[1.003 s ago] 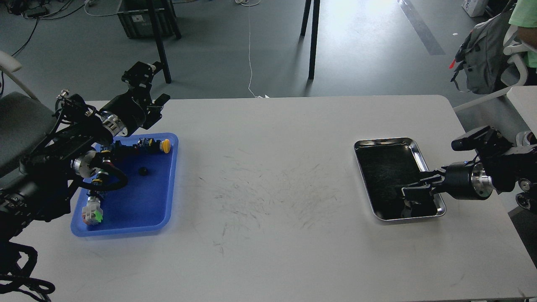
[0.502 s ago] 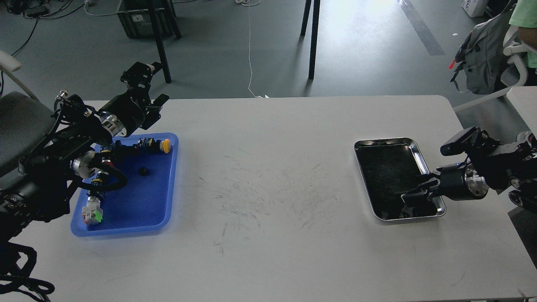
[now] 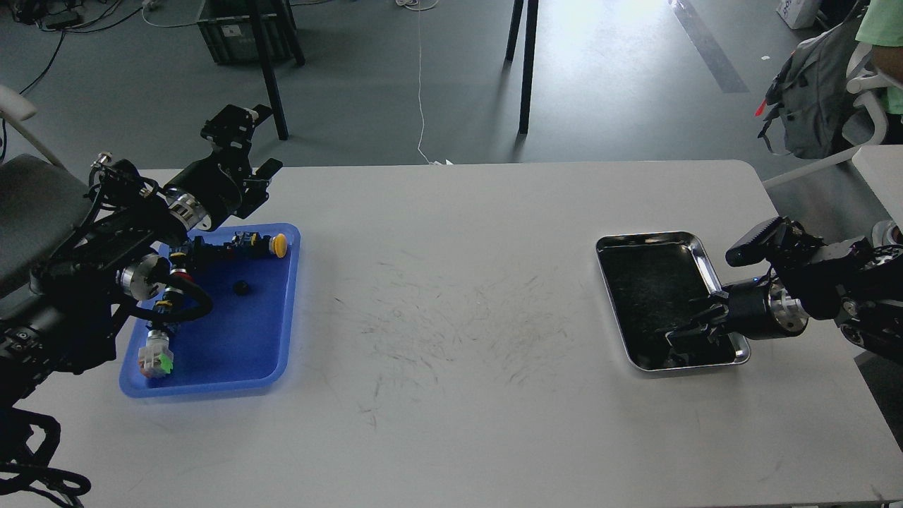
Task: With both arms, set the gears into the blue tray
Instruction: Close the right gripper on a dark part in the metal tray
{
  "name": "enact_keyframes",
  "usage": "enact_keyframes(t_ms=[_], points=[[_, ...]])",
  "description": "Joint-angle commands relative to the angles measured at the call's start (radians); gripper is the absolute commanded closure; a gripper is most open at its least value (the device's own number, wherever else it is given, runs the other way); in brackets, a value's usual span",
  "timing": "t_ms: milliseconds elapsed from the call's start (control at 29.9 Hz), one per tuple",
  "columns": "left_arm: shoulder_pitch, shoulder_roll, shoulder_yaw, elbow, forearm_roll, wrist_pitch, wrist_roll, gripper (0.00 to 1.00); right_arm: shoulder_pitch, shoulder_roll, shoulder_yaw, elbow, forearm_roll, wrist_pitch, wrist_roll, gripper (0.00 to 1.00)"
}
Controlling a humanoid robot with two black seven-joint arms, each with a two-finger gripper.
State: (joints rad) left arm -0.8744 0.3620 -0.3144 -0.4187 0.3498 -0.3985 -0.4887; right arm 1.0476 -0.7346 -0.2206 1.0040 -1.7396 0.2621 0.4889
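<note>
White table (image 3: 451, 423) with rounded far corners, its middle marked with dark scuffs (image 3: 458, 324), blue tray (image 3: 279, 353) lying flat near its left edge, shiny steel tray (image 3: 638, 243) with dark inside lying well apart toward the right edge

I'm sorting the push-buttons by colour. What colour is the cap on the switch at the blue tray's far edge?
Yellow: the cap shows clearly in the head view, inside the blue tray.

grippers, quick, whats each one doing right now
Left gripper: open, holding nothing, raised behind the blue tray.
Right gripper: down in the steel tray; dark against the dark inside, so open or closed cannot be told.
</note>
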Motion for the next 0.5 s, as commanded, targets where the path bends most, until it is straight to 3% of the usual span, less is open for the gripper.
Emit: enact_keyframes(t_ms=[0,468], points=[[0.000,0.002,0.000,0.000,0.000,0.001,0.000,0.01,0.008,0.001,-0.014,-0.002,0.000,0.000,0.000,0.17],[0.003,0.002,0.000,0.000,0.000,0.003,0.000,0.01,0.020,0.015,-0.039,-0.028,0.000,0.000,0.000,0.27]])
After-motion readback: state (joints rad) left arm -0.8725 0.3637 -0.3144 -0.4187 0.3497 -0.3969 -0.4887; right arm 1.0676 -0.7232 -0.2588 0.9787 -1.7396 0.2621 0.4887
